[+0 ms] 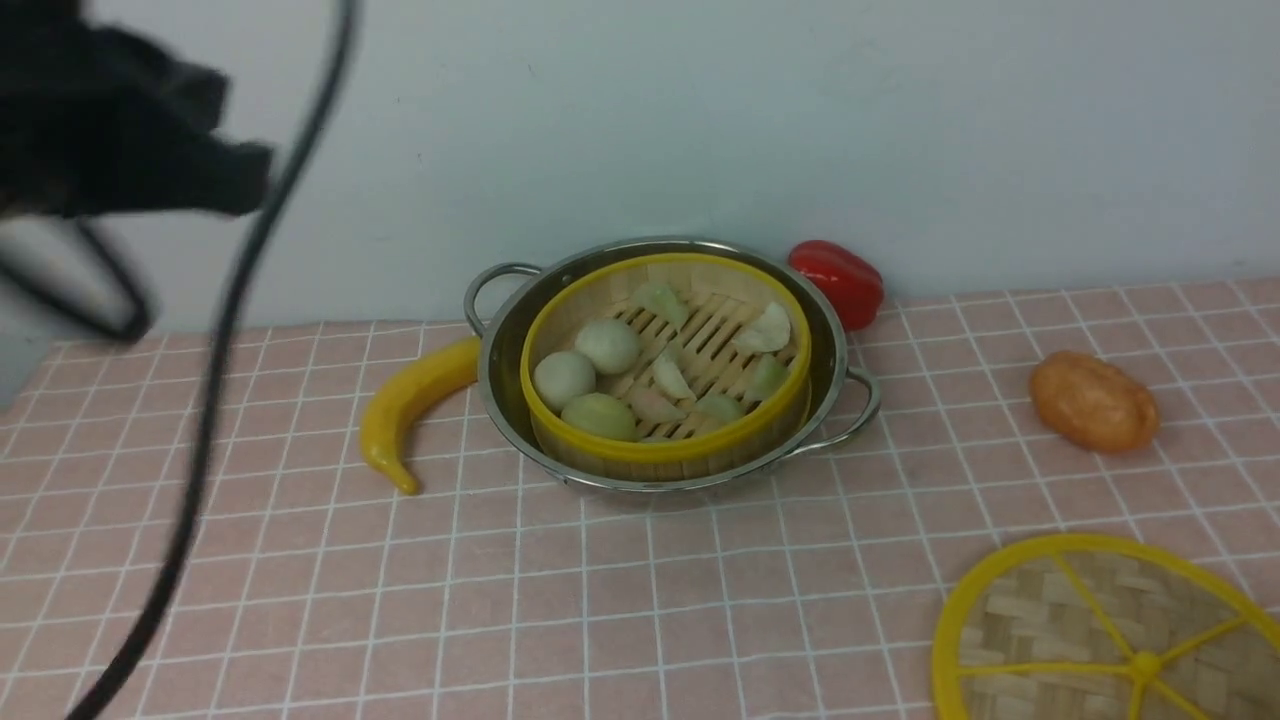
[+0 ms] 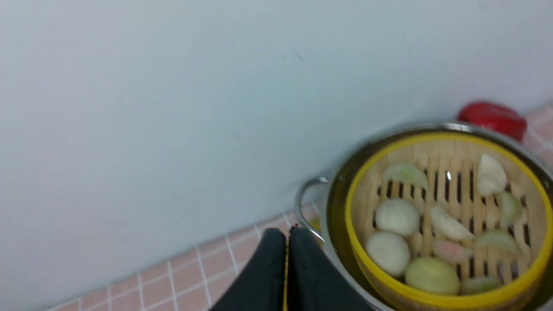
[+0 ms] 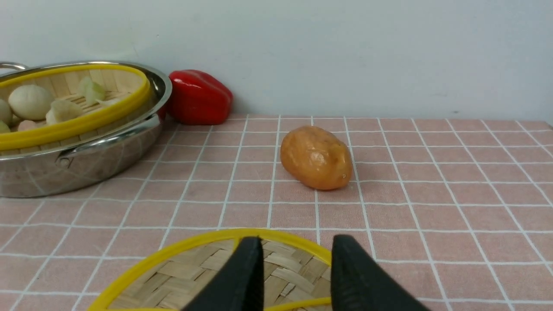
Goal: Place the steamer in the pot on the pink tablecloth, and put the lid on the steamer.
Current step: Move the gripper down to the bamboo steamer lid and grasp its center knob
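Note:
The steamer [image 1: 668,350], a bamboo basket with a yellow rim and pale buns and dumplings, sits inside the shiny pot [image 1: 832,345] on the pink tablecloth [image 1: 600,600]. The lid [image 1: 1100,640], a woven disc with yellow rim and spokes, lies flat at the front right. My left gripper [image 2: 287,235] is shut and empty, raised to the left of the pot [image 2: 335,207] and the steamer [image 2: 449,216]; in the front view it is a black blur [image 1: 235,175]. My right gripper [image 3: 298,246] is open and empty, raised short of the lid's far edge [image 3: 207,272].
A yellow banana [image 1: 410,400] lies against the pot's left side. A red pepper [image 1: 838,280] is behind the pot by the wall. An orange-brown potato [image 1: 1093,400] lies to the right. A black cable [image 1: 215,380] hangs at the left.

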You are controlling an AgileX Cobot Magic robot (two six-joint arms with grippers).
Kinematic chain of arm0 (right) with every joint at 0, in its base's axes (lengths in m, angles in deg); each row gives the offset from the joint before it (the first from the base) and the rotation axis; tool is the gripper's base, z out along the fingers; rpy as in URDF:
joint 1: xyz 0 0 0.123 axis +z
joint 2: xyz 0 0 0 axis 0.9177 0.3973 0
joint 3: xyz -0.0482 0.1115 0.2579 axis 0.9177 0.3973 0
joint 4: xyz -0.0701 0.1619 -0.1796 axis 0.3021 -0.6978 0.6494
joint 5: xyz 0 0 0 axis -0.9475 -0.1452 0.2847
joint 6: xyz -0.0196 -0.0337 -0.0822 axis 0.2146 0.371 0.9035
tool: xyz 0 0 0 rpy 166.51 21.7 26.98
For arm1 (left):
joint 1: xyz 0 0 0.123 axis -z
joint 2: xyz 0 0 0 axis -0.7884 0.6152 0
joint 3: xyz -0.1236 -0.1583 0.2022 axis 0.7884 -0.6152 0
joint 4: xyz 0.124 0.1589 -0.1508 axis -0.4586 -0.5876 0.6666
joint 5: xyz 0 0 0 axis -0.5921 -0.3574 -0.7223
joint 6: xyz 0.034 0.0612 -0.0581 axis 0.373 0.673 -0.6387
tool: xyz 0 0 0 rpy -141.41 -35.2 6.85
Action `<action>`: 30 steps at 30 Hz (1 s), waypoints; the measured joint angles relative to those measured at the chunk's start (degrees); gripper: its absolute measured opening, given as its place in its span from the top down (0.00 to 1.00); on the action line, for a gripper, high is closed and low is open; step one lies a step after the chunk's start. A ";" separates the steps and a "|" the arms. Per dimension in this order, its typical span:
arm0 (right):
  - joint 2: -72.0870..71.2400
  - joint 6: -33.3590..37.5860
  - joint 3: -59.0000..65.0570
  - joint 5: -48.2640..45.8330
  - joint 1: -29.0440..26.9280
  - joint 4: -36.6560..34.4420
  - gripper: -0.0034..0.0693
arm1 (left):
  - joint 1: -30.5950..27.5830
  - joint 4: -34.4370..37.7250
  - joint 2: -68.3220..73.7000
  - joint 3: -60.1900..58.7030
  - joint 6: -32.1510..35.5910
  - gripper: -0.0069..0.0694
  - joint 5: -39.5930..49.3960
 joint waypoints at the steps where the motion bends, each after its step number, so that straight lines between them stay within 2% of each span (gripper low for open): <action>1: 0.00 0.00 0.00 0.00 0.00 0.00 0.62 | -3.06 1.29 -7.30 -6.43 -0.02 0.90 -3.96; 3: 0.00 0.00 0.00 0.00 0.00 0.00 0.62 | -8.58 3.64 -16.58 -16.32 -0.02 0.89 -7.99; 4: 0.00 0.00 0.00 0.00 0.00 0.00 0.62 | -9.12 4.28 -16.58 -17.25 -0.02 0.89 -8.49; 8: 0.00 0.00 0.00 0.00 0.00 0.00 0.62 | -18.51 9.58 -33.69 -37.07 -0.02 0.88 -9.43; 11: 0.00 0.00 0.00 0.00 0.00 0.00 0.62 | -21.19 10.40 -42.15 -45.73 -0.02 0.87 -9.30; 17: 0.00 0.00 0.00 0.00 0.00 0.00 0.62 | -22.86 10.63 -53.42 -55.06 -0.07 0.86 -6.48; 30: 0.00 0.00 0.00 0.00 0.00 0.00 0.62 | -22.92 10.63 -54.11 -59.52 0.70 0.82 -8.03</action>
